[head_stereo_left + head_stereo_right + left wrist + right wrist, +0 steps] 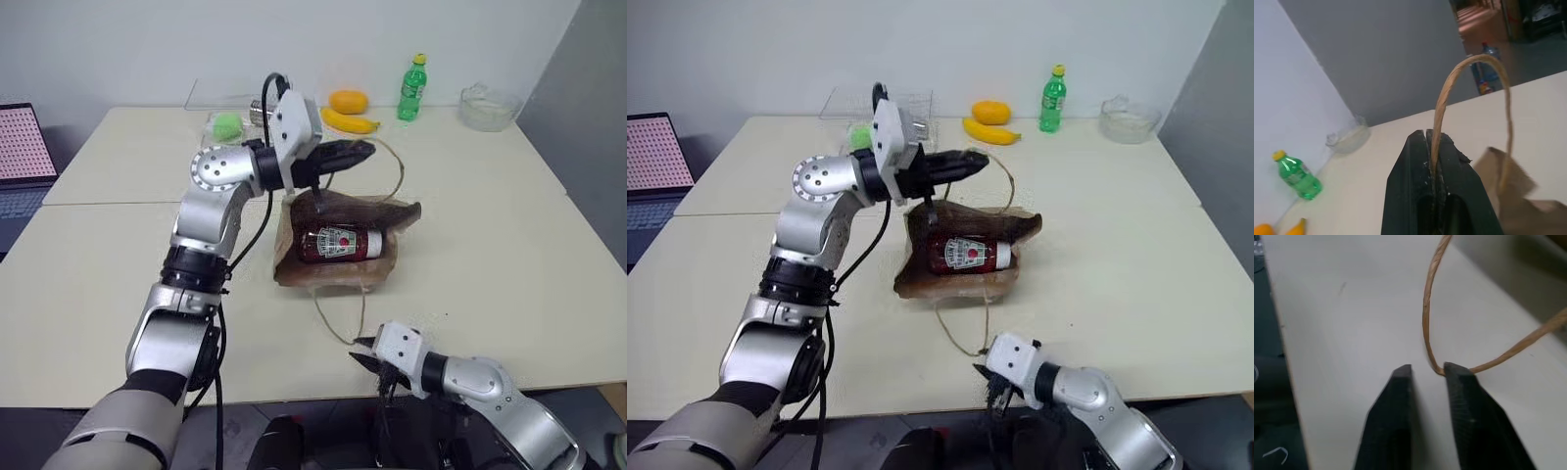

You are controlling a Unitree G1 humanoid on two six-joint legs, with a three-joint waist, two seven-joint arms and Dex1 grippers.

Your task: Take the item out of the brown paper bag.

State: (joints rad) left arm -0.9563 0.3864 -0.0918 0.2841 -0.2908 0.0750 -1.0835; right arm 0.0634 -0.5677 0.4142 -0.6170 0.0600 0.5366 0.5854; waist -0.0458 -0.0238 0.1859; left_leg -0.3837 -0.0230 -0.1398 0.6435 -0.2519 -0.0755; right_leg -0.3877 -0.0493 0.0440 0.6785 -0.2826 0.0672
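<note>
The brown paper bag (pixel 338 240) lies on its side near the middle of the table (pixel 509 255), its mouth gaping toward the near edge. Inside it rests the item (pixel 338 243), a red ketchup bottle with a white label, lying flat with its cap end toward the right. One tan cord handle (pixel 394 166) arches up from the bag's far edge; the other handle (pixel 338 313) trails across the tabletop toward the near edge.

Along the far side of the table stand a green ball (pixel 227 124) in a clear container (pixel 884 101), an orange fruit (pixel 349 101), a banana (pixel 350 121) just in front of it, a green plastic bottle (pixel 412 88) with a yellow cap, and a clear glass bowl (pixel 489 107) at the far right. A laptop (pixel 22 157) sits at the left edge of the scene. None of these crowds the bag.

The left gripper (pixel 362 151) is raised above the bag's far side, pointing level toward the right, its fingers (pixel 1415 191) pressed together on the upper handle, whose cord runs out between them and loops over.

The right gripper (pixel 1427 371) sits low at the near edge of the table, aimed forward and leftward. Its fingers (pixel 1396 406) stand slightly apart; the bend of the near handle touches the inner tip of one finger, but the cord is not pinched between them.

The table is pale cream, made of two tops pushed together, with a seam running left of the bag. A plain white wall stands behind, a grey wall to the right.
</note>
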